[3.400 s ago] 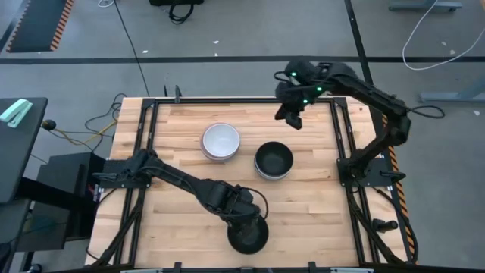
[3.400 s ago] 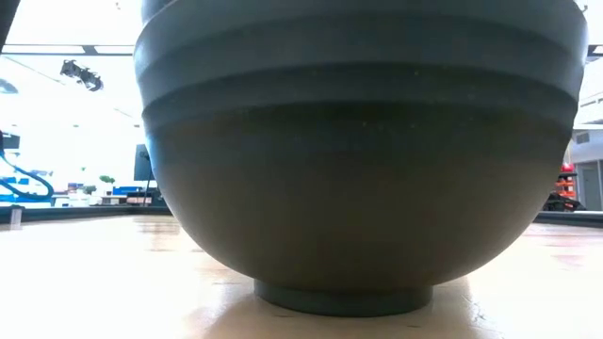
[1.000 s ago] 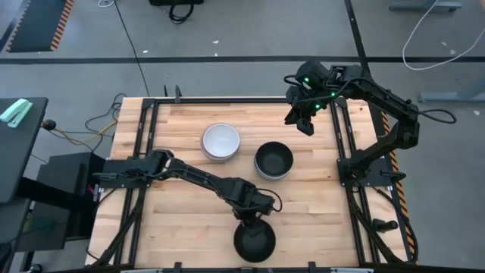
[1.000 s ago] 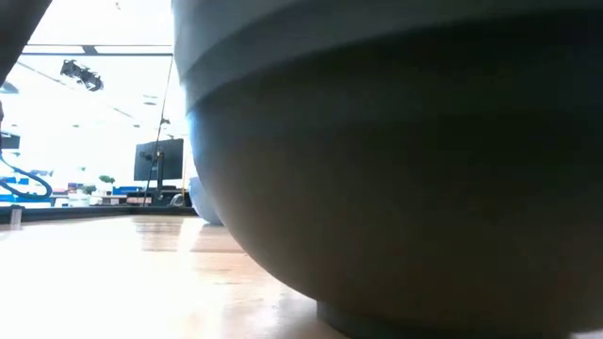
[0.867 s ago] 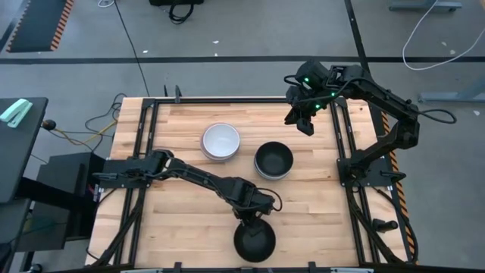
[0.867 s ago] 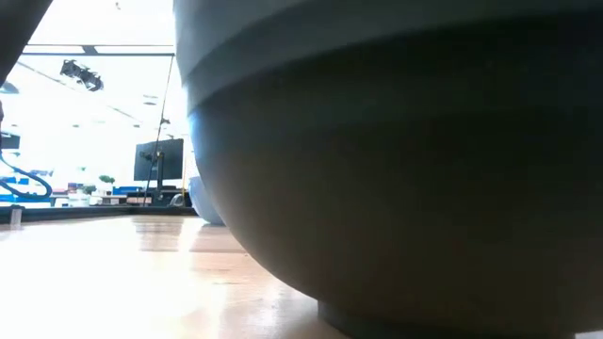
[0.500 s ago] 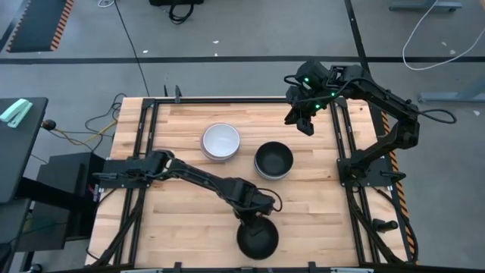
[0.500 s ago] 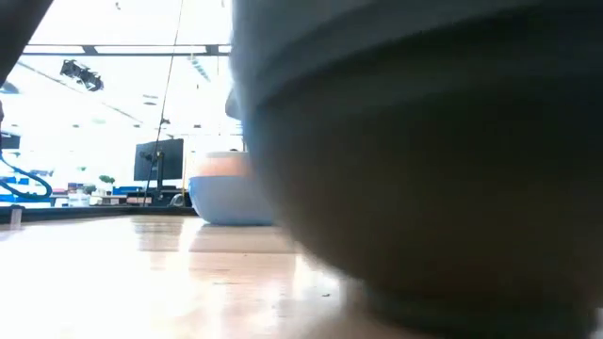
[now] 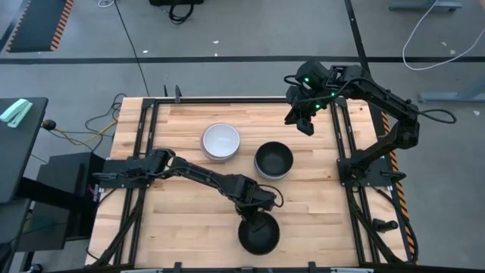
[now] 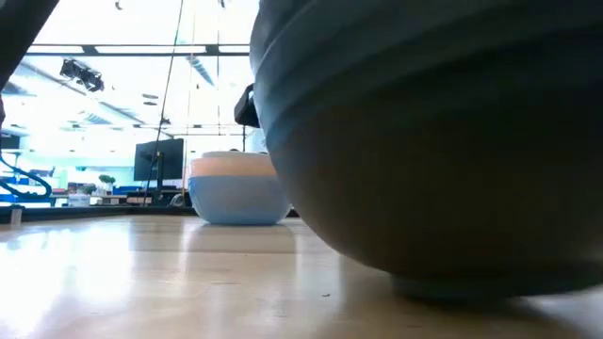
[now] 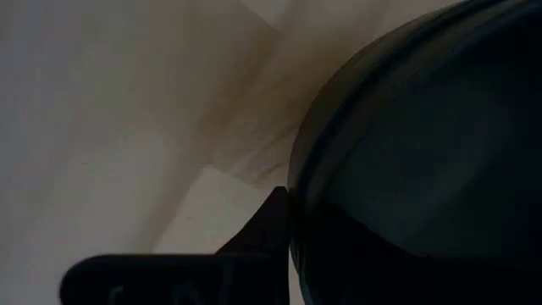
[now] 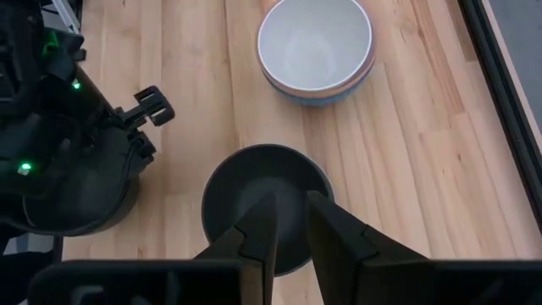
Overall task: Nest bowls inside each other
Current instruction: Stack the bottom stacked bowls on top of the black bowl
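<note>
A black bowl (image 9: 258,236) stands near the table's near edge and fills the low view (image 10: 443,141); bands on its wall suggest nested bowls. My left gripper (image 9: 254,218) is at its far rim, shut on it. A white bowl (image 9: 220,142) tops a stack with a pink-orange and a blue bowl under it (image 10: 237,188), resting on its base at the table's middle. A dark grey bowl (image 9: 273,159) stands to its right. My right gripper (image 9: 303,125) hangs part open above the far right, touching nothing. My left gripper holds the black bowl by its far rim (image 11: 296,195). One finger (image 11: 254,246) lies against the outside of the wall; the other is hidden by the bowl. It comes slanting down from the far left. The bowl sits tilted, its foot (image 10: 471,282) partly off the table top.
Black frame rails (image 9: 345,152) run along the table's left and right sides. Bare wood lies on the near left and between the black bowl and the two middle stacks. The right wrist view shows both middle stacks (image 12: 315,42) (image 12: 262,199) and my left arm (image 12: 59,161).
My left gripper has moved toward the table's right and down, closing on the bowl's rim. The black bowl has slid with it along the table, and is now tilted. In the low view it has shifted right, uncovering the white, pink and blue stack behind.
</note>
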{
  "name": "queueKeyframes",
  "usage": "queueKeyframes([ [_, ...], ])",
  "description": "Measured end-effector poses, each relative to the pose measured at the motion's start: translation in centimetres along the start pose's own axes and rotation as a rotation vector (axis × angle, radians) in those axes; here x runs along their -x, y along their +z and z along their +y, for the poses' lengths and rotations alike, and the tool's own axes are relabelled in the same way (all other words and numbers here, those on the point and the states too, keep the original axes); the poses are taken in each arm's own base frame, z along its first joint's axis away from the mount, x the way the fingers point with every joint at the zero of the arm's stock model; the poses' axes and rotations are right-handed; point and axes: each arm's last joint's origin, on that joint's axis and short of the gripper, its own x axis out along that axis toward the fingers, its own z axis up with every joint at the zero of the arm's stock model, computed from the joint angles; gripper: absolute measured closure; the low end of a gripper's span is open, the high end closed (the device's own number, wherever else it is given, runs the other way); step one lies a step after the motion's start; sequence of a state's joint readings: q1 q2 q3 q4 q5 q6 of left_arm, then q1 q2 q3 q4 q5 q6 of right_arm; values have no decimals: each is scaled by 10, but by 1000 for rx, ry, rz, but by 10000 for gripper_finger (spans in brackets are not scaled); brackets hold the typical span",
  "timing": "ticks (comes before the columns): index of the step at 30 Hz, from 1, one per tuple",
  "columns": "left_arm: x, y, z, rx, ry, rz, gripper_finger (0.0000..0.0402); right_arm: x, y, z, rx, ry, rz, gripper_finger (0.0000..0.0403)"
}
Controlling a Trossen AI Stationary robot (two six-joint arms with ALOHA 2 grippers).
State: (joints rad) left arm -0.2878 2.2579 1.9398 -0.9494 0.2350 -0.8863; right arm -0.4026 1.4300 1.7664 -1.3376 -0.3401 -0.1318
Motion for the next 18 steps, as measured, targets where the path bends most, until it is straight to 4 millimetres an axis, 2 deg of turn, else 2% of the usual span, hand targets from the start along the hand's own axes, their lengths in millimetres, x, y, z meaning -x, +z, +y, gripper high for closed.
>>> queueKeyframes([
  [8,36,0,-2,-16,55,18,379,-1,-9,-2,-6,-89,100,332],
  [13,75,0,-7,-48,98,-7,379,-7,-12,-4,-8,-86,130,332],
  [18,113,11,5,-48,163,-49,379,-21,-22,-13,-28,-82,190,332],
])
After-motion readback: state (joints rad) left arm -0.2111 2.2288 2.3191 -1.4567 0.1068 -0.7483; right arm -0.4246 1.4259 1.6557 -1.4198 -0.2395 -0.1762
